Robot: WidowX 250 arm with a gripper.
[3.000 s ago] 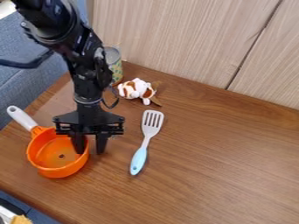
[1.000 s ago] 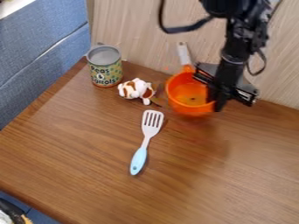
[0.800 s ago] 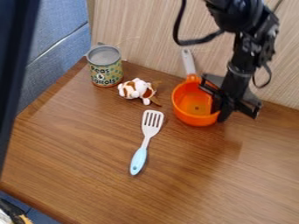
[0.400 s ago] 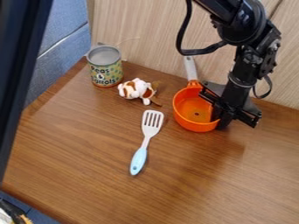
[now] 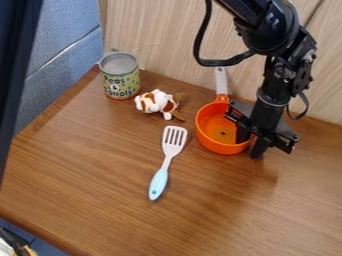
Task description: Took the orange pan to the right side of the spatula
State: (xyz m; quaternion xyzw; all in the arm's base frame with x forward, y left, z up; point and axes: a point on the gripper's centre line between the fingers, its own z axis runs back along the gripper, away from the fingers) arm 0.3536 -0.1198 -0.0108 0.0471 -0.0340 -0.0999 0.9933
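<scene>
You are looking at a can [image 5: 121, 82] that is standing upright at the back left of the table [image 5: 127, 210], its patterned green label carrying large dark lettering around the side and its grey top facing up. The orange pan [image 5: 212, 131] is resting on the table to the right of the spatula [image 5: 167, 162] as you are viewing it, a little farther back and not touching it. The pan's open side is facing up, and its pale handle is pointing toward the wooden wall [image 5: 174, 40], so its long axis is running from back to front. Your gripper [image 5: 250, 149] is straddling the pan's right wall with its fingers apart, one dipping inside the bowl and the other standing outside. The spatula's slotted head is pointing toward the back, while a brown-and-white stuffed toy [image 5: 156, 102] is lying between the can and the pan.
</scene>
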